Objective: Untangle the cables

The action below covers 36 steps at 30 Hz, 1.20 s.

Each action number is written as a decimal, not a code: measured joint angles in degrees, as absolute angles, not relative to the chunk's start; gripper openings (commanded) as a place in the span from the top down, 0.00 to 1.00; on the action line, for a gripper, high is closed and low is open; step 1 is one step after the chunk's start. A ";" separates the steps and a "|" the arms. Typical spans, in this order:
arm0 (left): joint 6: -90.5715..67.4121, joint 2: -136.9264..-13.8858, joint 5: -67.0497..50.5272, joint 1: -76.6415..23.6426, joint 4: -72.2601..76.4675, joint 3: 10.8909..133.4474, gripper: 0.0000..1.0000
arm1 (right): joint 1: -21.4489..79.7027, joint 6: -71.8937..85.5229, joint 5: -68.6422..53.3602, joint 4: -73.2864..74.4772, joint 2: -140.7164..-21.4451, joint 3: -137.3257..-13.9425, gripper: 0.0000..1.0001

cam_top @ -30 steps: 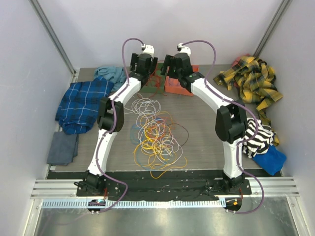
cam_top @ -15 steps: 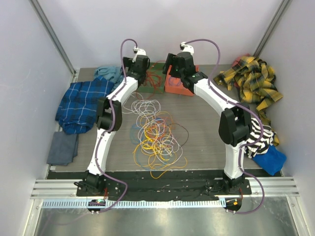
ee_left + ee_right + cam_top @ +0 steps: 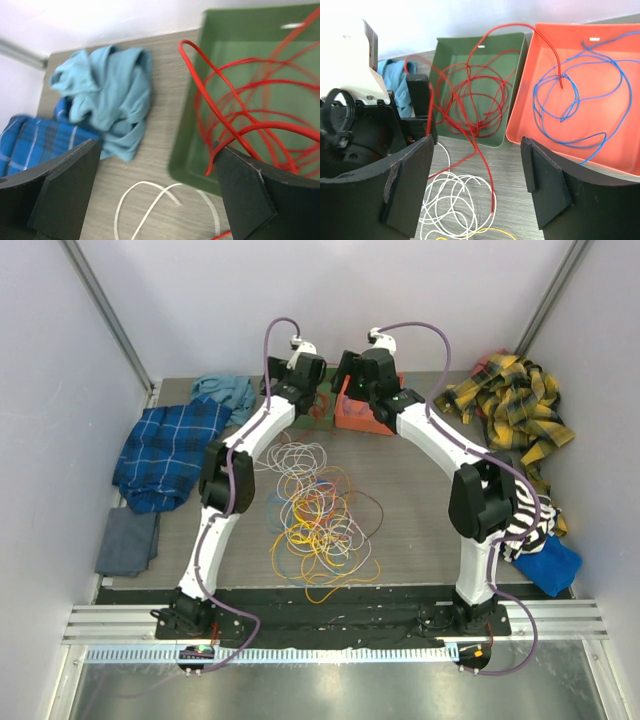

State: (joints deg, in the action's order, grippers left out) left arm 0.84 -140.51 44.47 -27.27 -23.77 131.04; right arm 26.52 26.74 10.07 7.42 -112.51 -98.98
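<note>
The cables (image 3: 315,515) lie in a tangled pile of yellow, orange, white, blue and red loops mid-table. A red cable (image 3: 470,95) lies coiled in a green tray (image 3: 512,45), with one end trailing onto the table. A blue cable (image 3: 570,100) lies in an orange tray (image 3: 615,155). White loops (image 3: 452,202) lie just in front of the trays. My left gripper (image 3: 306,378) is open over the green tray's near left corner (image 3: 187,160), and the red cable (image 3: 235,135) touches its right finger (image 3: 250,195). My right gripper (image 3: 477,142) is open and empty above the two trays.
A teal cloth (image 3: 110,95) and a blue plaid cloth (image 3: 165,450) lie at the back left, with a grey cloth (image 3: 125,540) nearer. Yellow plaid (image 3: 515,405), striped (image 3: 525,520) and blue (image 3: 550,565) cloths lie along the right side. Walls close in on three sides.
My left gripper swung left, then back right towards the green tray. My right gripper shifted only slightly. The cable pile has not moved.
</note>
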 measured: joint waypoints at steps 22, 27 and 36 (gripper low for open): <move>-12.25 -122.10 42.89 -20.75 -30.22 106.91 0.00 | 26.57 29.34 7.27 4.21 -110.19 -91.98 0.23; -16.64 -112.97 36.64 -18.79 -29.26 103.39 0.00 | 26.57 30.39 6.26 3.90 -110.08 -90.17 0.24; -22.63 -108.42 25.28 -18.44 -27.77 98.30 0.00 | 26.57 30.59 5.78 1.85 -103.79 -84.88 0.24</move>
